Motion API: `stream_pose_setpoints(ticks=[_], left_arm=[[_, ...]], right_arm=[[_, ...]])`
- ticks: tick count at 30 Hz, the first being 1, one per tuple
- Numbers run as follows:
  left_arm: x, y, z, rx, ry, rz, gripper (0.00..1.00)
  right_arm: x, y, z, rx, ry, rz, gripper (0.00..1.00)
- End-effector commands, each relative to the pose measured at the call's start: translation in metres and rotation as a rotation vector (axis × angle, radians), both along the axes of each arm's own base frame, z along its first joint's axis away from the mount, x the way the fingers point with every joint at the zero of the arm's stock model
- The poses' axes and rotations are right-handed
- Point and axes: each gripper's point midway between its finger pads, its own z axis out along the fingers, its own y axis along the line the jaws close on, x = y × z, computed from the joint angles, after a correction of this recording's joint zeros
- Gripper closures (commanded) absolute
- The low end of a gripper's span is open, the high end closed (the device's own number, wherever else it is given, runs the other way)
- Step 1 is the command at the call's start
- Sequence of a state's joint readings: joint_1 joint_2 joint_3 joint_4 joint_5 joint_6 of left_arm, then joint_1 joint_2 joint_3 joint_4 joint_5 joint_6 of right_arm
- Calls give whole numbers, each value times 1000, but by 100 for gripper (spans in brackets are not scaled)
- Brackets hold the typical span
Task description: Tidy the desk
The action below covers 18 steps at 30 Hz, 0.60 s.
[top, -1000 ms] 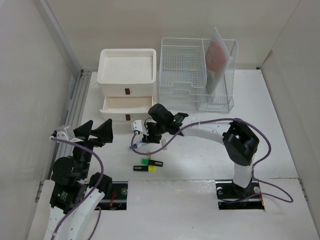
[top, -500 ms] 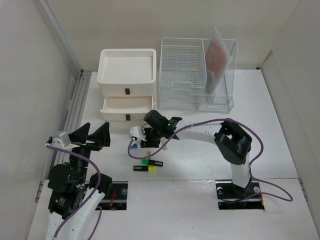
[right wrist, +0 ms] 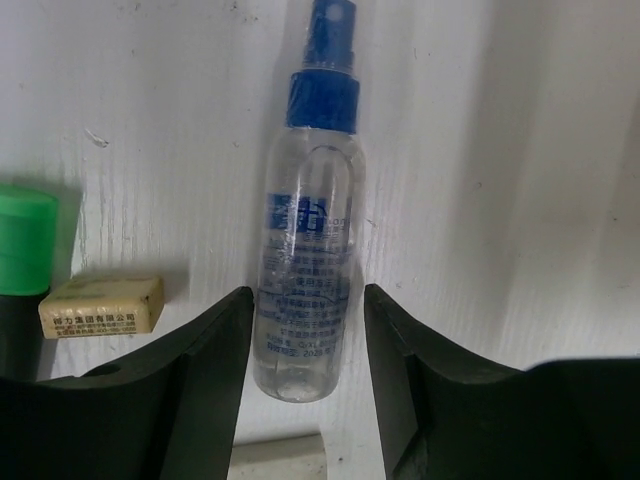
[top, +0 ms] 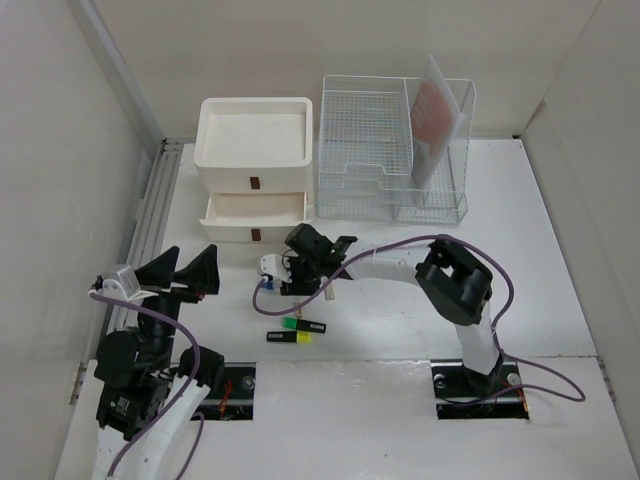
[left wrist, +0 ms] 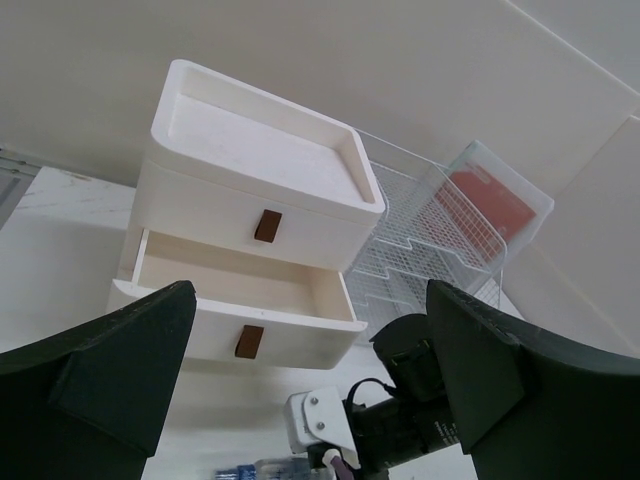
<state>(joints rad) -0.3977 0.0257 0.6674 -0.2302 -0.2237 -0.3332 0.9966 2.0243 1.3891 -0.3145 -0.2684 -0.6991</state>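
The white desk point(top: 560, 300) holds a clear spray bottle point(right wrist: 305, 290) with a blue cap, lying flat. My right gripper point(top: 288, 277) is low over it, and in the right wrist view point(right wrist: 307, 298) the open fingers point(right wrist: 200, 380) straddle the bottle's lower body with a small gap on each side. The bottle's blue end also shows at the bottom of the left wrist view point(left wrist: 270, 470). My left gripper point(top: 190, 268) is open and empty, raised at the desk's left front, facing the drawer box point(left wrist: 255, 190).
The white two-drawer box point(top: 253, 150) has its lower drawer point(top: 253, 207) pulled open. A wire rack point(top: 365, 150) with a red folder point(top: 435, 110) stands to its right. A beige eraser point(right wrist: 100, 305) and a green highlighter point(top: 292, 323) above a yellow one point(top: 290, 337) lie near the bottle.
My right gripper has moved down until its open fingers straddle the spray bottle. My left arm has drifted slightly left and toward the front edge.
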Motion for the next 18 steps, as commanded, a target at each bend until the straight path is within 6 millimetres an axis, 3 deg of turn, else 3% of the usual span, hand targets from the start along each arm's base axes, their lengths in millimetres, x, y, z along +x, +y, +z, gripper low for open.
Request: stream_pose_setpoints(ticks=[1,4,5,9,13,14,18], left_arm=[[-4,3,9,-14,-42,7,0],[-4,3,9,-14,-42,7,0],[-4,3,9,-14,-42,7,0],[-6,4,11,-17,-50,7,0],[-6,4,11,-26,-49,4,0],[-6,4,11,-26,-49,4,0],[-4,3,7,-22,-41,4,0]], right_arm=[[6,15,7,33,-19,-13,47],[6,15,7,33,-19,-13,63],[7,18,10,41,-24,-13,74],[3,17,28,65,-22,-1,91],[-2,24,78,147,-61,19,94],[-2,26,101,188,-77,27,94],[-3,25,146,257,-121,28,95]])
